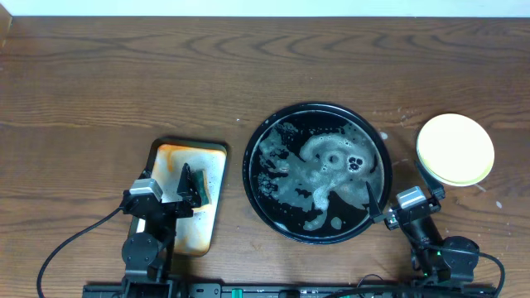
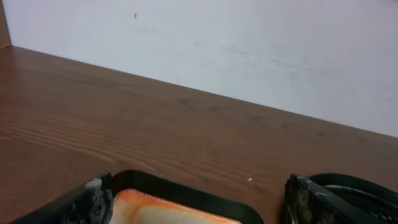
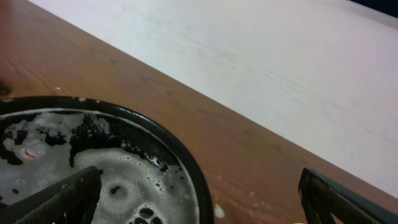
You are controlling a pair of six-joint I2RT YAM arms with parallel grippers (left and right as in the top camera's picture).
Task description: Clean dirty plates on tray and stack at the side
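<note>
Both wide, empty: left gripper (image 2: 199, 202), right gripper (image 3: 199, 200); plates (image 1: 455, 149) stacked flat right of tray (image 1: 248, 170), yellow topmost.

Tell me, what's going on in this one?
Both grippers are open and empty: the left gripper over the rust-stained rectangular tray with the sponge, the right gripper at the rim of the round black tray. That tray holds only soapy foam. The plates sit stacked to its right, a yellow one on top.
</note>
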